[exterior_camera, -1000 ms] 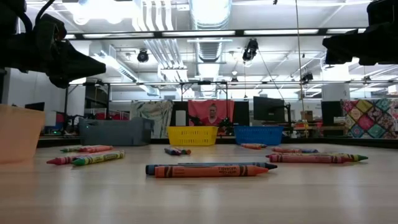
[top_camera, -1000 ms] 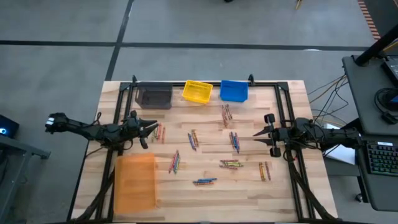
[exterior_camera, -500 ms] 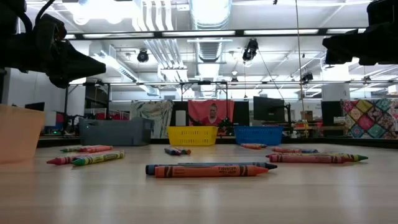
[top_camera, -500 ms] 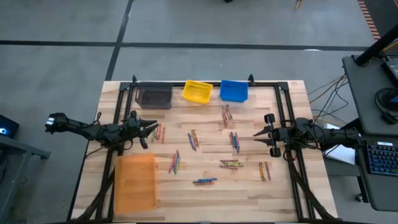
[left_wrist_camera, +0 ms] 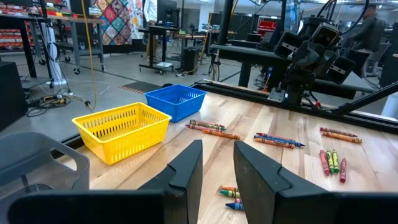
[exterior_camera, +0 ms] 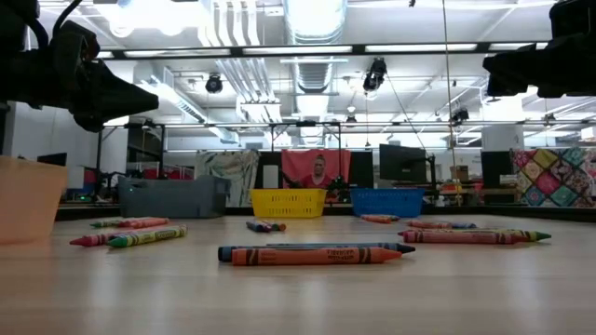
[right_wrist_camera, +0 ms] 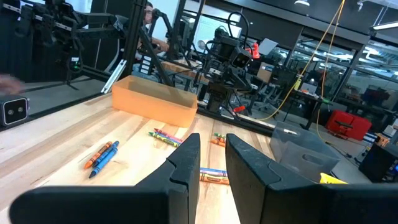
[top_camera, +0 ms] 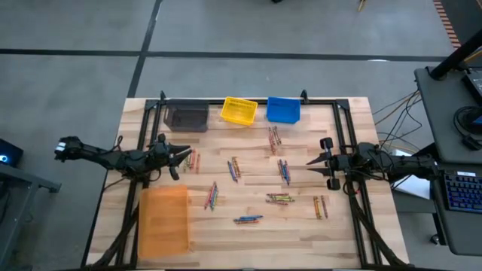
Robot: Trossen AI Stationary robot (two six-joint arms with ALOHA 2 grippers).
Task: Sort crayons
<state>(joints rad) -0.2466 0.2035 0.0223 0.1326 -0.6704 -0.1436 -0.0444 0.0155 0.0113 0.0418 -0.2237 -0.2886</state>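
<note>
Crayons lie in small loose clusters flat on the wooden table (top_camera: pixel 248 241): one by my left gripper (top_camera: pixel 194 160), others at the middle (top_camera: pixel 234 168) (top_camera: pixel 284 171), far middle (top_camera: pixel 274 137) and nearer the front (top_camera: pixel 247 220) (top_camera: pixel 280 199). In the low view a blue and an orange crayon (exterior_camera: pixel 312 253) lie closest. My left gripper (top_camera: pixel 188 156) (left_wrist_camera: pixel 217 149) hovers level over the table's left side, open, with nothing between its fingers. My right gripper (top_camera: pixel 310 161) (right_wrist_camera: pixel 212 140) hovers level over the right side, also open and holding nothing.
A grey bin (top_camera: pixel 186 117), a yellow bin (top_camera: pixel 239 111) and a blue bin (top_camera: pixel 283 110) stand along the far edge. An orange bin (top_camera: pixel 163 220) stands at the near left. A black frame (top_camera: pixel 343 128) borders the table. A person (exterior_camera: pixel 319 172) shows far behind.
</note>
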